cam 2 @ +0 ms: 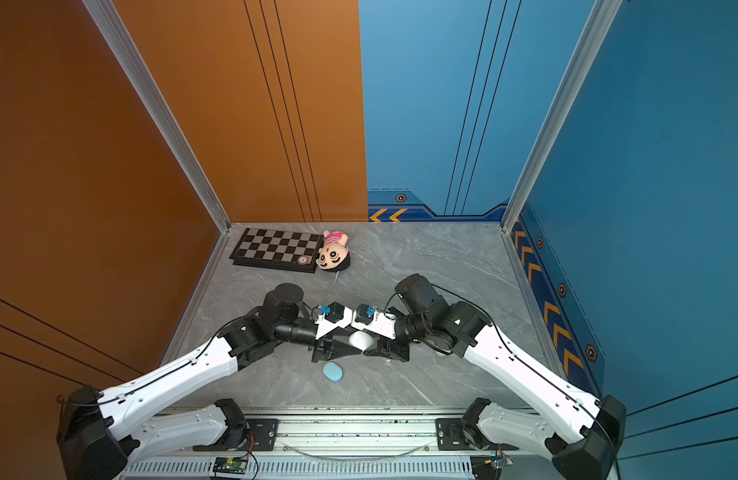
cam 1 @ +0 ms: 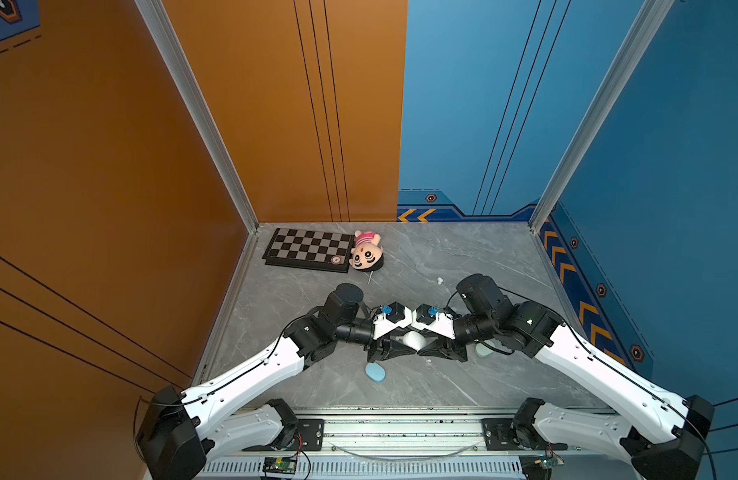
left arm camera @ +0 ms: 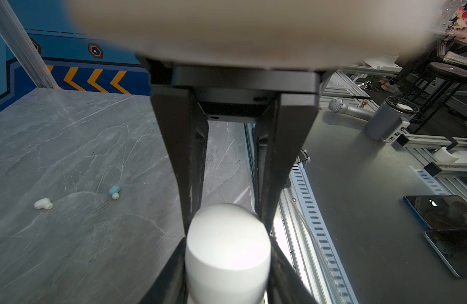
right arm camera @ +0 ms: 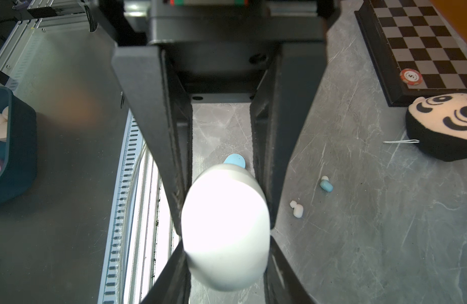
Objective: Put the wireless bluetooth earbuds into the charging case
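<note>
Clamping the white case from opposite sides — left jaws and right jaws hide its ends.

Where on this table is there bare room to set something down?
Bare marble: the back strip between the plush doll and the right wall, short of a white earbud; the front edge right of the blue case. Crowded: the middle, where left gripper and right gripper clamp the white case; the chessboard corner.

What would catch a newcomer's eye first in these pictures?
Both arms meet in the middle, where the left gripper and the right gripper each clamp the same white case. A blue case lies nearer the camera. A plush doll head sits beside a chessboard in the far left corner.
</note>
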Robot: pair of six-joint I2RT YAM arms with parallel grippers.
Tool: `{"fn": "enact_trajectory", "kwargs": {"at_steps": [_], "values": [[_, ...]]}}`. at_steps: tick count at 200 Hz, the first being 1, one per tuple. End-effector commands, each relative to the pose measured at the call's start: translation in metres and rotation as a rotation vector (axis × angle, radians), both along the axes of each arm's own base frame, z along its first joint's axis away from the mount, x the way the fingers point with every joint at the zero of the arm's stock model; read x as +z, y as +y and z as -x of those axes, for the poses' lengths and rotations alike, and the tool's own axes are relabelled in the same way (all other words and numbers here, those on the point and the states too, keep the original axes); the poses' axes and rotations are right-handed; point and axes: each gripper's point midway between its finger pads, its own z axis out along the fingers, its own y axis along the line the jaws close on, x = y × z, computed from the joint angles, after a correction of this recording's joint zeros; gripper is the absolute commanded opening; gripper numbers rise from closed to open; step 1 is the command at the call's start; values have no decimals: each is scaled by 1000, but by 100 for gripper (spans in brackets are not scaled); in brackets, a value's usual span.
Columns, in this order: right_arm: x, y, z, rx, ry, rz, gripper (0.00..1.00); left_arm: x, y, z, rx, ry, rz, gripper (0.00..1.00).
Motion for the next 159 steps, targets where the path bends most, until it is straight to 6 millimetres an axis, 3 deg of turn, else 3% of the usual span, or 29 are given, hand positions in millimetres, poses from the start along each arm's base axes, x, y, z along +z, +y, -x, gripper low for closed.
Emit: {"fn": "enact_trajectory", "kwargs": {"at_steps": [1,32,48,65,125,159], "values": [[18,5,-13,-48,-43,-76,39,8,-3,2,-18,-23,7,0],[18,6,-13,-46,-16,-92,35,9,-3,1,-11,-28,7,0],[19,5,-14,-48,-17,-97,31,8,-2,1,-8,-22,2,23],[20,5,-15,-48,-16,-101,29,8,-1,2,-14,-19,1,34],[23,4,-13,-42,-16,-109,28,5,0,2,-16,-20,-14,57],[23,4,-11,-35,-13,-107,28,6,1,0,-8,-22,-9,60]]}}
